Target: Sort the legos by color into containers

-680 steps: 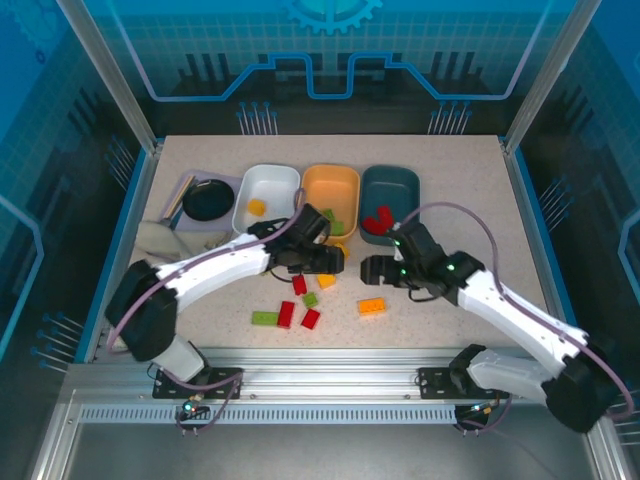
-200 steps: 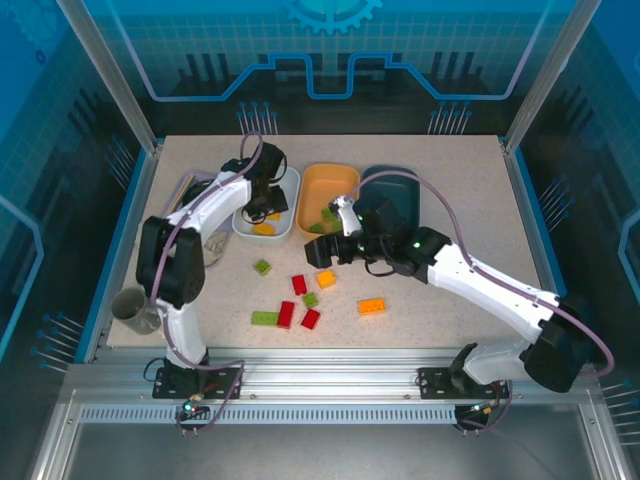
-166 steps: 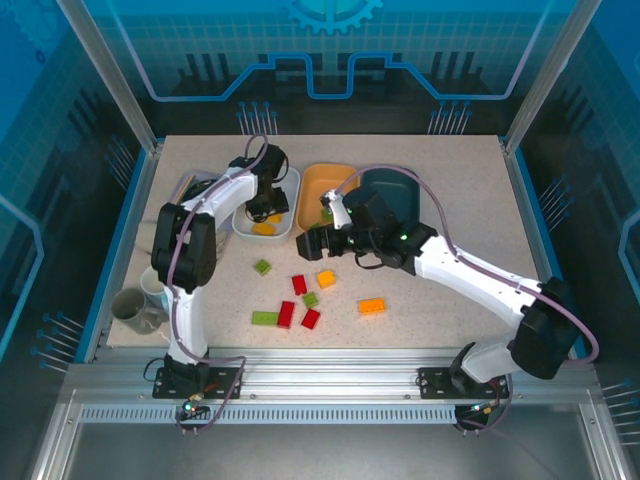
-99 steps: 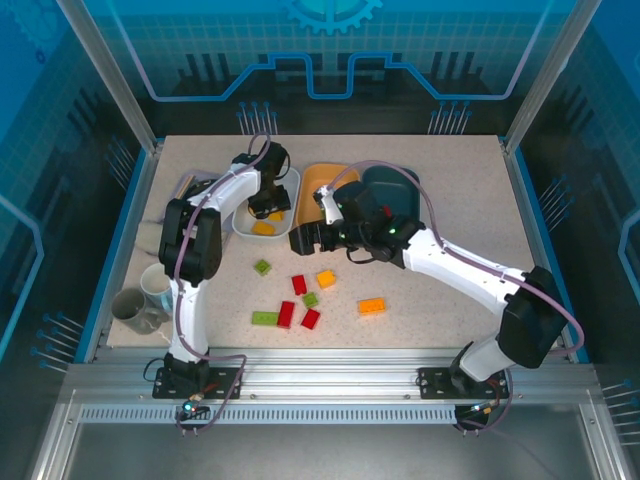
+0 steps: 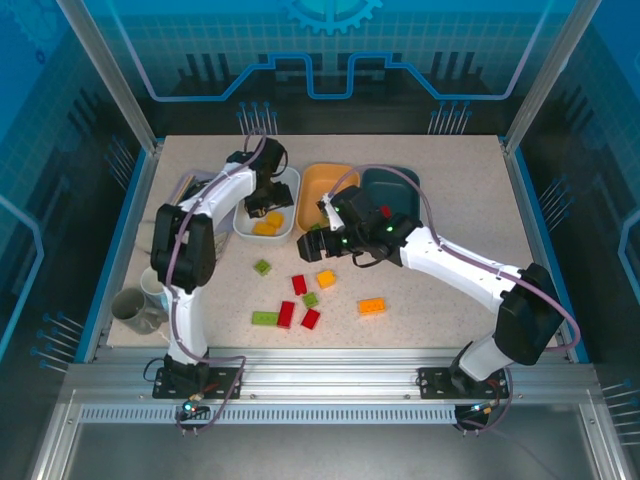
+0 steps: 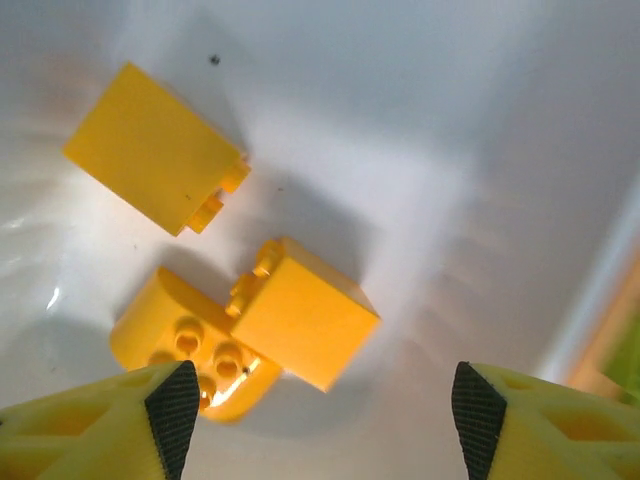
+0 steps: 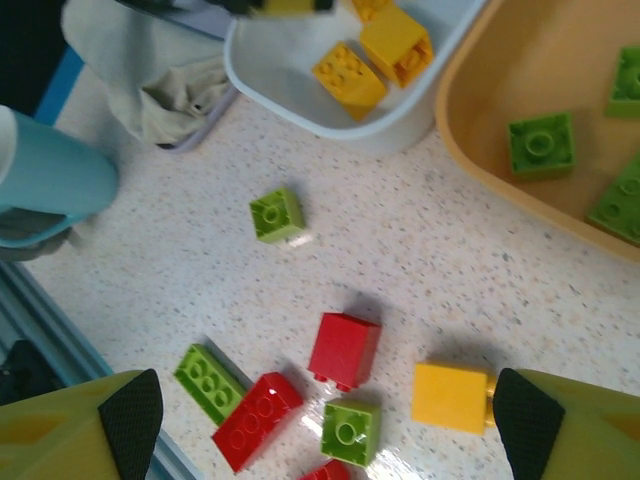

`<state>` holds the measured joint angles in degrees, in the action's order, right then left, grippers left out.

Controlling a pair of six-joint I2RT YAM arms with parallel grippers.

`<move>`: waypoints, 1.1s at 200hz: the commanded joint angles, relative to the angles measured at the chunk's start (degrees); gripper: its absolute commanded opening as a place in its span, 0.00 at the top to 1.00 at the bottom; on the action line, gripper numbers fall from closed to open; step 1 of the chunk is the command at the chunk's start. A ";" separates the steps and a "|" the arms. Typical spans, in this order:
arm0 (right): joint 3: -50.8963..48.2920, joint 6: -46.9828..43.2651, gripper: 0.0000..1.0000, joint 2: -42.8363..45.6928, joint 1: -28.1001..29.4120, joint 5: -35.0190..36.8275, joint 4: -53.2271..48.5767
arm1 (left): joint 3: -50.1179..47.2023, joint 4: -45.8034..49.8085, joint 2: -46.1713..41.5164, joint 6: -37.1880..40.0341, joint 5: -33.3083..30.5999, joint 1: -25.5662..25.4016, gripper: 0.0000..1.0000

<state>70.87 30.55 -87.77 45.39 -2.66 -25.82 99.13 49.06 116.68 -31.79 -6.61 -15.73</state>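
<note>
Three shallow rounded plastic tubs, one white, one orange and one dark teal, stood in a row near the far edge of the speckled bench. The left gripper hung low inside the white tub, jaws spread and empty, above three orange-yellow bricks lying close together on its floor. The right gripper, jaws likewise wide apart and holding nothing, hovered over the bench in front of the white and orange tubs. Light green bricks lay in the orange tub. Loose at mid-bench, toward the near edge, were a small green brick, a red brick, a yellow brick, a long green brick, a long red brick and, further right, an orange brick. A pale blue cup and a crumpled cloth sat by the left edge.
</note>
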 commanded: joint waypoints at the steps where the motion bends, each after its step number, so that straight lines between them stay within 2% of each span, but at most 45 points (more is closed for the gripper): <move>1: -0.39 0.35 0.13 1.48 2.10 3.87 -5.49 | 0.31 1.62 -8.51 -2.47 -0.54 -0.84 0.28; 26: 1.33 1.56 0.17 -0.12 5.11 6.32 -8.66 | -3.62 1.40 -17.92 -4.65 0.00 -1.56 0.26; 46: 4.31 3.33 0.25 -4.14 7.33 6.78 -11.70 | -9.43 0.78 -27.26 -5.44 0.76 -2.55 0.25; 72: 8.80 6.61 0.33 -11.02 8.64 6.34 -15.45 | -24.09 -2.11 -43.11 -8.62 4.25 -3.01 0.23; 112: 18.21 9.13 0.34 -21.69 10.55 8.94 -22.25 | -43.09 2.21 -67.29 -12.25 6.68 -4.74 0.19; 141: 21.76 10.21 0.31 -27.57 10.77 9.00 -23.92 | -50.82 6.15 -81.08 -14.71 9.61 -5.06 0.15; 170: 25.73 10.30 0.33 -31.91 10.85 8.91 -25.18 | -52.77 9.62 -86.54 -15.93 10.63 -5.10 0.15; 220: 29.02 10.77 0.42 -36.84 11.10 8.60 -25.88 | -52.67 10.17 -87.04 -15.95 11.80 -5.10 0.15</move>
<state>97.51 40.32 -122.26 55.51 5.61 -49.04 46.70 57.76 30.00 -46.70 3.07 -20.49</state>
